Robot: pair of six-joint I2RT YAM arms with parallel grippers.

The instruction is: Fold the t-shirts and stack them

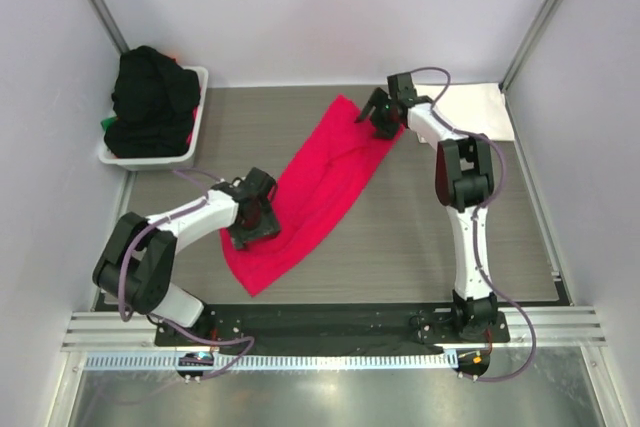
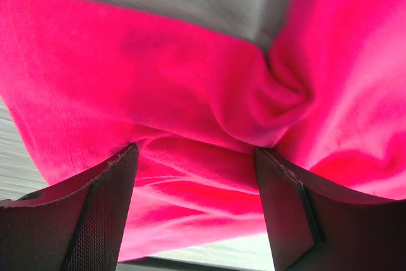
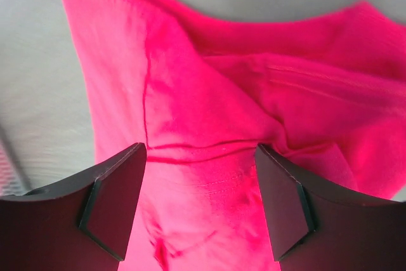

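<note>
Straddling the pinkish-red t-shirt (image 1: pixel 325 182), the left pincer (image 2: pixel 195 153) and right pincer (image 3: pixel 200 150) both gape wide, gripping nothing.

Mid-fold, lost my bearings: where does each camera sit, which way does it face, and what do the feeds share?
Top external: above and behind the bases, looking down at the table; both arms show, left gripper and right gripper over the red t-shirt.
Left wrist: on the left arm, looking past its two open fingers at bunched red cloth.
Right wrist: on the right arm, looking past its open fingers at the shirt's seamed edge.
Shared: all three show the red t-shirt.
</note>
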